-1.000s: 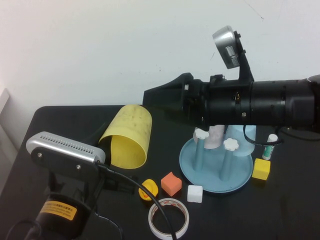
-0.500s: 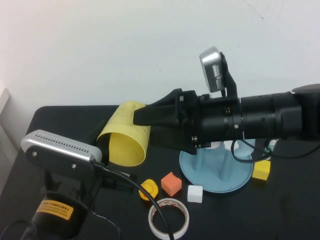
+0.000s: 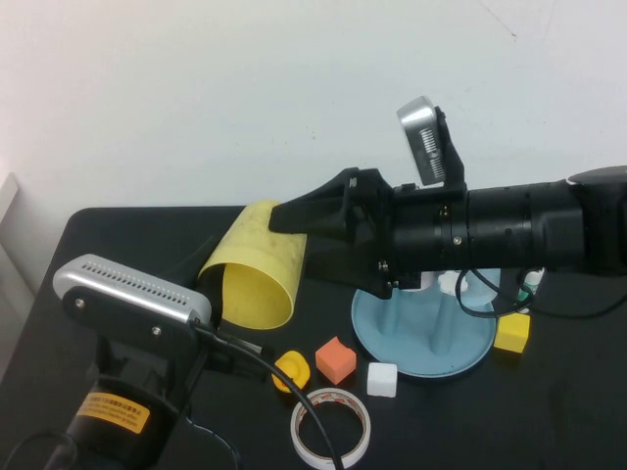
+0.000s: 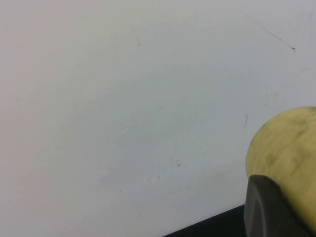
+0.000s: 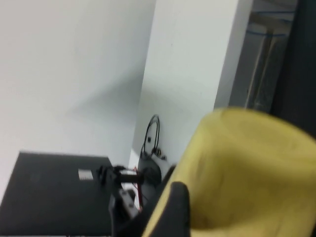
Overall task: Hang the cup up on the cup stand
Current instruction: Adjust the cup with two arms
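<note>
High view: left gripper (image 3: 208, 294) is holding the cup (image 3: 257, 266) up off the table, clamped on its wall near the rim; a dark finger is lying against the yellow wall in the left wrist view too. Cup is tilting on its side, open mouth facing down toward the robot, closed base pointing up and away toward the wall, so its long axis is running roughly front to back, leaning.

Right gripper (image 3: 294, 217) is reaching across from the right, tips sitting at the cup's upper right side, touching or just short of it. Its fingers are spread. Right wrist view is filling with yellow, one dark finger beside it, so right is close in.

Cup stand (image 3: 423, 338) is sitting to the right of the cup, under the right arm, pegs mostly hidden. Judgement: a handover to the right arm looks likely, since that arm is lying nearer the stand; mouth needs to be turning downward over a peg.
</note>
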`<state>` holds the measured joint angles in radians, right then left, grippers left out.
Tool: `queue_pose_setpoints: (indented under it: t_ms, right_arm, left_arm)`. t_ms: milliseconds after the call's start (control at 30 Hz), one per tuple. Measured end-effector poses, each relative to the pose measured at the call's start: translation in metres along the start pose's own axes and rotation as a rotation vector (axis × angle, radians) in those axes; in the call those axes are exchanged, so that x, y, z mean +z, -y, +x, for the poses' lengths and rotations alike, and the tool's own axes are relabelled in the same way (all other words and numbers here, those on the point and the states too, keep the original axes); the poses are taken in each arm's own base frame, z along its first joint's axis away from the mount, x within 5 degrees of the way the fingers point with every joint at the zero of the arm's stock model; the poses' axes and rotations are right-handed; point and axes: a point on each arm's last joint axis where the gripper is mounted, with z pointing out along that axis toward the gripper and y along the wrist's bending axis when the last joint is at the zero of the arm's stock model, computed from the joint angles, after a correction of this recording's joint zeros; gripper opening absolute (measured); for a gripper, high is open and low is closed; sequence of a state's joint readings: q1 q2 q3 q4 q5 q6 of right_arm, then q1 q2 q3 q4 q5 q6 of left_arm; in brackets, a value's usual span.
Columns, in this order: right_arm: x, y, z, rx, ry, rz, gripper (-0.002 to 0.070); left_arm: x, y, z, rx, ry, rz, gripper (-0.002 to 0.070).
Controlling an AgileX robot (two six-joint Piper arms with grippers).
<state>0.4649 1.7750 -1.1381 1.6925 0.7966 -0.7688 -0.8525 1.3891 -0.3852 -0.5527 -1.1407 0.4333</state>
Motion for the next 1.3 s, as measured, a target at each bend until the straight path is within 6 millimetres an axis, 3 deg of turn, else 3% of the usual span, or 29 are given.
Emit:
queue_pose_setpoints:
  t_ms: [367, 933, 1067, 1300]
  right_arm:
    - [0.001, -0.008, -0.008, 0.027, 0.032, -0.005, 0.0654]
    - [0.025, -0.006, -0.001, 0.131, -0.005, -0.001, 0.0654]
    - [0.026, -0.009, -0.003, 0.089, -0.006, -0.009, 0.0595]
    - [0.026, -0.010, -0.003, 0.048, -0.006, -0.012, 0.0592]
  left_arm:
    - [0.000, 0.002, -0.001, 0.011, 0.008, 0.022, 0.0005]
    - [0.001, 0.005, -0.003, 0.022, 0.020, 0.052, 0.0005]
    - [0.001, 0.005, -0.004, 0.042, 0.030, 0.048, 0.0005]
    - [0.002, 0.004, -0.004, 0.049, 0.029, 0.040, 0.0006]
